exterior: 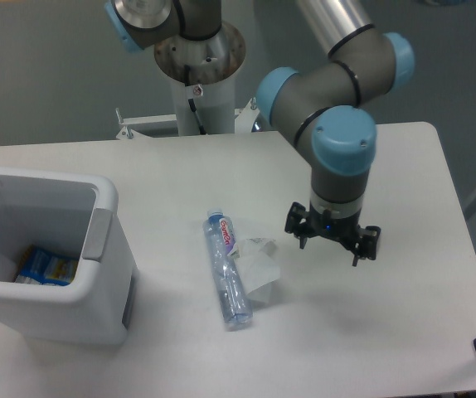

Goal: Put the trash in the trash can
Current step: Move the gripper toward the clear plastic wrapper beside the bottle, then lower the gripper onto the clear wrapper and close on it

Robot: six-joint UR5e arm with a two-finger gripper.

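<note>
One bottle (226,269) | one paper piece (259,269) | one trash can (105,249) | fingers (359,249) spread, empty

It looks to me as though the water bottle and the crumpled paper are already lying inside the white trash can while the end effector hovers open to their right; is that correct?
Not quite: in the camera view, the water bottle and crumpled paper lie on the table, outside the trash can. The end effector does hover open to their right.
</note>
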